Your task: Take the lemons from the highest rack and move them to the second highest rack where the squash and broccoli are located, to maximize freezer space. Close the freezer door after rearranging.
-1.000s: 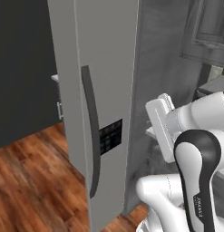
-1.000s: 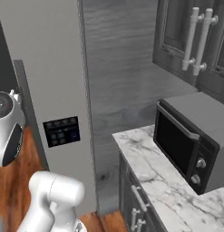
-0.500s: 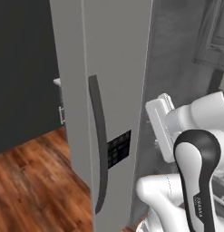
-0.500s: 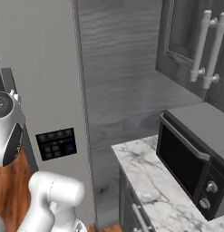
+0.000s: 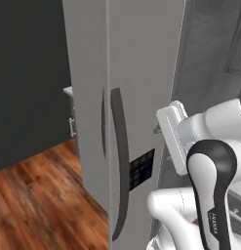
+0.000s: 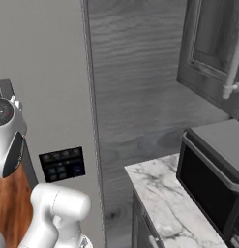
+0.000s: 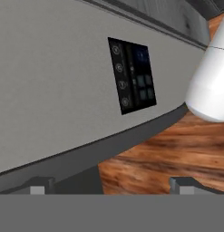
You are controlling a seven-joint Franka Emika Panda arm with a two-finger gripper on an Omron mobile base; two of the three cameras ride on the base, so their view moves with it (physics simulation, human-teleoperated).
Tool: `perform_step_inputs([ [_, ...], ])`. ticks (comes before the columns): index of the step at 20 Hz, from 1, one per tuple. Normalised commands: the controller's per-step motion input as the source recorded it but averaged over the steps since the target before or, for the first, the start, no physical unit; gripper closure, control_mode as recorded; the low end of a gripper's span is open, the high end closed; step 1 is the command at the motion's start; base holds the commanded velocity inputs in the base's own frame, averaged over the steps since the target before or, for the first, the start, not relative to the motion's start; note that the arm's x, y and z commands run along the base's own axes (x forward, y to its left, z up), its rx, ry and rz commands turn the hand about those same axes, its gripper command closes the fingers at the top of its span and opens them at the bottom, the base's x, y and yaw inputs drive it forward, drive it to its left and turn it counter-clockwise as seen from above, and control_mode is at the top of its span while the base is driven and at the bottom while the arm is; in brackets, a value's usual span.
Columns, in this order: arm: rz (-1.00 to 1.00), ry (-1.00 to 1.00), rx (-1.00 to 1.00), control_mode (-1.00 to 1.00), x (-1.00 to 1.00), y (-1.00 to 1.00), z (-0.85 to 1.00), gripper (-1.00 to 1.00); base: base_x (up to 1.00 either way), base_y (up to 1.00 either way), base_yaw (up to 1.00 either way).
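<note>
with its two dark fingertips set wide apart at the bottom of the hand view, the gripper (image 7: 111, 185) hangs open, holding nothing and touching nothing, pointed at the grey door (image 7: 54, 81) of the fridge and its dark control panel (image 7: 132, 74). no lemons can be seen from any camera, so where they lie cannot be told. the door is swung out from the body of the fridge, a dark edge running along its lower side in the hand view, with brown wood floor (image 7: 168, 154) beyond it.

from the left base view the fridge (image 5: 141, 73) stands tall and grey just ahead of the white arm (image 5: 210, 161), its long curved black handle (image 5: 120, 166) running down the door beside the seam, and the control panel (image 5: 141, 168) sits low on the panel next to it. wood floor (image 5: 39, 195) spreads to the left before a dark wall (image 5: 29, 73).

from the right base view the control panel (image 6: 63, 163) shows on the fridge front, beside a grey wood-grain side panel (image 6: 135, 87). to the right, a marble counter (image 6: 169, 203) carries a black microwave (image 6: 213, 179), with a cabinet door and its pale handle (image 6: 234, 63) above.
</note>
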Motion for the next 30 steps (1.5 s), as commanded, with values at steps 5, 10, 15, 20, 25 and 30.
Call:
perform_step_inputs([
  [5, 0.0, 0.0, 0.0, 1.0, 0.0, 0.0, 0.0, -1.0, 0.5, 0.0, 0.07],
  [10, 0.0, 0.0, 0.0, 1.0, 0.0, 0.0, 0.0, -1.0, 0.48, 0.0, 0.08],
  [15, 0.0, -0.09, 0.24, -1.0, 0.1, -0.11, 0.0, -1.0, 0.0, 0.0, 0.0],
  [20, -0.35, 0.0, 0.03, -1.0, 0.26, -0.05, 0.0, -1.0, 0.0, 0.0, 0.0],
  [25, -0.59, 0.0, 0.0, -1.0, 0.68, 0.0, -0.02, -1.0, 0.0, 0.0, 0.0],
  [30, -0.42, 0.0, 0.02, -1.0, 0.88, -0.02, -0.07, -1.0, 0.0, 0.0, 0.0],
])
